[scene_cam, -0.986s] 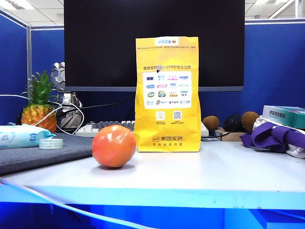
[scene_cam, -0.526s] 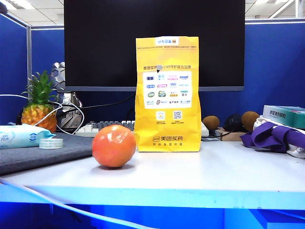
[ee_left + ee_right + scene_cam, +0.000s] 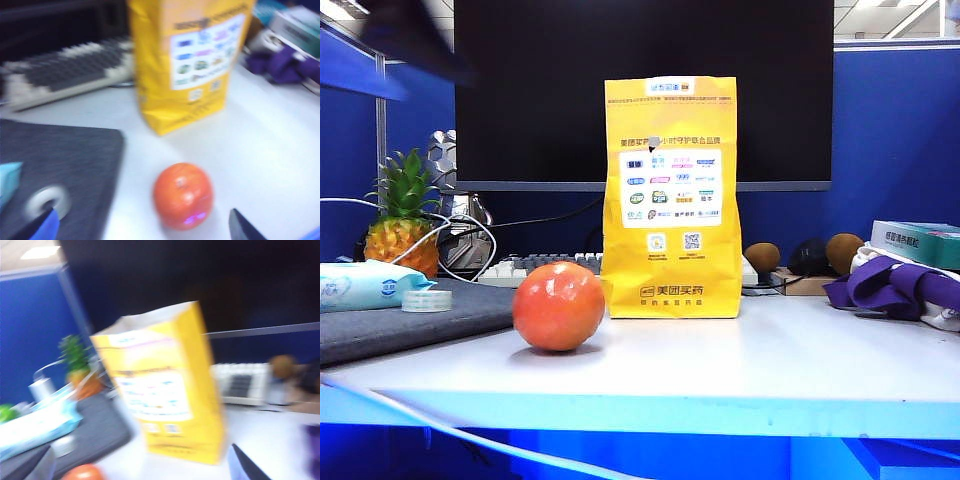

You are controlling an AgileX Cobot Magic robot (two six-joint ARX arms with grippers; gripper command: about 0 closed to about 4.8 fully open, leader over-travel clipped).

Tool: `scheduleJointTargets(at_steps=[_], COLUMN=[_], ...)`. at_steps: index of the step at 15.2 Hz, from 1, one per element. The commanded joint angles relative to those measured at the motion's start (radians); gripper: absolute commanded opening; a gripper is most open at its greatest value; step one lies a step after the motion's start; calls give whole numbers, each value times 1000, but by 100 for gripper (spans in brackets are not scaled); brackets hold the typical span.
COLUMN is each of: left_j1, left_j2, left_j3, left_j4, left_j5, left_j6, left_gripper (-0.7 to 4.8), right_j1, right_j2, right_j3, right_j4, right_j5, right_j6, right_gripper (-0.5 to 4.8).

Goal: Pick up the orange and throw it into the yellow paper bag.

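Since a second ago a dark blurred arm has entered the exterior view's upper left corner; nothing else has shifted. One orange (image 3: 559,306) sits on the white counter (image 3: 770,360), just beside the dark mat's (image 3: 410,318) edge, near one upright yellow paper bag (image 3: 671,198); bare counter lies to its right. Left gripper (image 3: 145,227) hovers high to the left of the orange, fingers spread, empty. Right gripper (image 3: 150,467) faces the bag, fingers seemingly apart, holding nothing.

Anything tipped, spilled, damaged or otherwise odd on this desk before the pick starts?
Nothing stands out. The yellow paper bag stands upright, the orange sits whole on the table beside it. The left gripper hangs open high to the left of the orange; the right gripper faces the bag.
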Motion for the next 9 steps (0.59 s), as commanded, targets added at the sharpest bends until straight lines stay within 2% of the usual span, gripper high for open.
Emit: scheduleJointTargets(at_steps=[1, 2, 5, 6, 9], left_j1=[0, 0, 0, 0, 0], left_j2=[150, 204, 319, 372, 500], left_j3=[148, 212, 330, 343, 344], left_j4=[-108, -171, -299, -303, -278], left_j5=[154, 182, 184, 185, 190], left_j6=[13, 43, 135, 164, 183], left_gripper=[479, 479, 479, 479, 479], right_j1=[0, 0, 0, 0, 0], right_j2=[162, 220, 317, 343, 348], right_j3=[142, 179, 205, 205, 205], right_j4=[-138, -165, -166, -204, -236], right_j5=[-131, -185, -293, -336, -365], right_j6=[-18, -32, -34, -34, -34], right_gripper=[479, 479, 479, 479, 479])
